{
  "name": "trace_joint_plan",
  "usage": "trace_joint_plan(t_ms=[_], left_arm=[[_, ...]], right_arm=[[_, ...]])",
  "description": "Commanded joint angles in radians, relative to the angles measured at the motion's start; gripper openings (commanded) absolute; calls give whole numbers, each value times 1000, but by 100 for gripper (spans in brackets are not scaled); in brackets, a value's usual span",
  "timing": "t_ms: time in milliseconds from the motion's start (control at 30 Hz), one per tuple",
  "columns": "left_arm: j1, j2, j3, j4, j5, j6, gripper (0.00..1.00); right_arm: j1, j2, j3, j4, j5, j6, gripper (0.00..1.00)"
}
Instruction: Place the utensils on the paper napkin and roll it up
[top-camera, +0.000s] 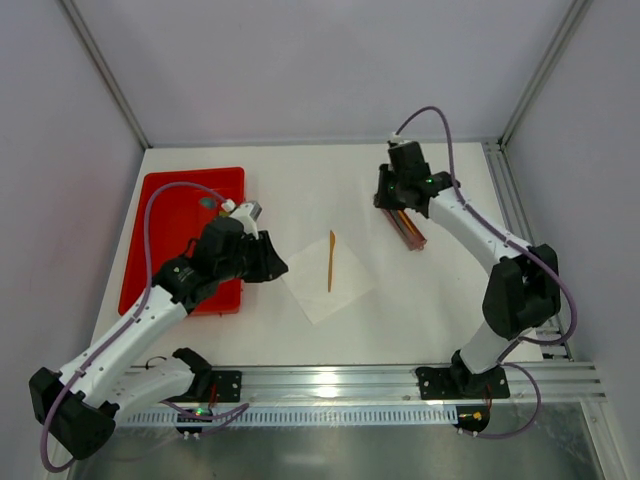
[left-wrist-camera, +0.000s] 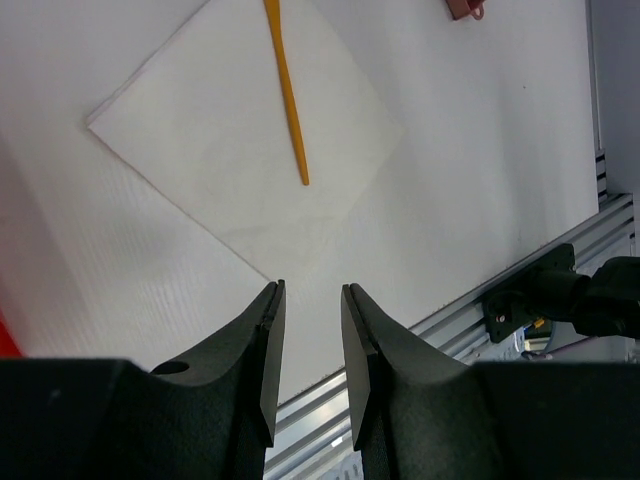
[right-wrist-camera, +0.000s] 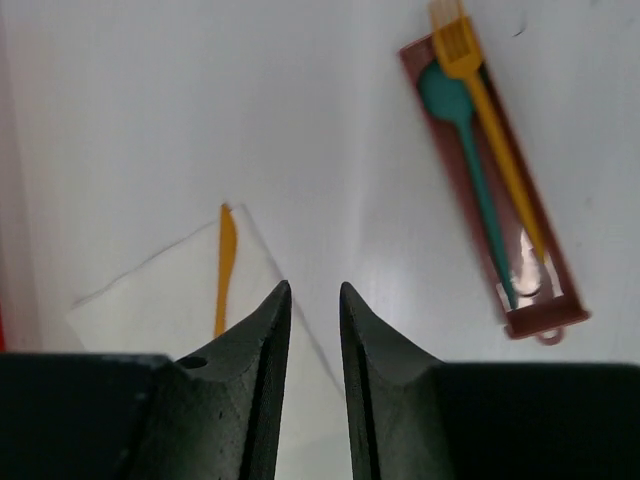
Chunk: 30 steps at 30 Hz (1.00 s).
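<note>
- The paper napkin (top-camera: 328, 282) is lying flat on the bench (top-camera: 300, 190), between the two arms, turned so that its corners point away from and toward the bases.
- One orange knife (top-camera: 330, 262) is lying on the napkin. Its long axis is running along the near-far diagonal.
- The orange fork (right-wrist-camera: 482, 105) and the teal spoon (right-wrist-camera: 466, 150) are lying side by side in the reddish-brown case (right-wrist-camera: 548, 318), off the napkin, to its right and farther back.
- The right pincer (right-wrist-camera: 313, 345) is hovering just beside the far end of the case. Its jaws are standing slightly apart and are gripping nothing.
- In the right wrist view the case is lying up and to the right of the fingertips. Its long axis is running steeply from upper left to lower right, well out of line with the jaw gap.
- The left pincer (left-wrist-camera: 310, 355) is hovering off the napkin's left corner, beside the red tray (top-camera: 170, 215). Its jaws are standing slightly parted and are holding nothing.
- Judgement: the right arm is by far the nearer to the fork and spoon, so the coming pick is falling to it.
- Judgement: that pick is depending on shifting the pincer toward the case and turning the jaws across one handle's long axis.
- Judgement: rolling is not yet due, since only one of the three utensils is on the napkin.
</note>
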Motion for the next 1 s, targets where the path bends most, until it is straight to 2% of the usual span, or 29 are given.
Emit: trace_joint_plan(t_ms=[0, 133, 267, 400, 700, 967], left_arm=[[5, -12, -4, 50, 91, 8, 33], [4, 12, 14, 25, 164, 36, 34], [4, 11, 28, -4, 157, 70, 35], [4, 4, 15, -2, 143, 82, 36], [4, -3, 16, -9, 146, 85, 36], [4, -11, 10, -19, 128, 86, 36]], right_arm=[[-137, 10, 37, -23, -99, -216, 28], [-206, 65, 56, -17, -101, -311, 25], [-211, 140, 91, -6, -76, -429, 25], [-219, 237, 160, -49, 36, -498, 25], [-228, 307, 156, -20, 59, -516, 25], [-240, 352, 151, -6, 4, -518, 25]])
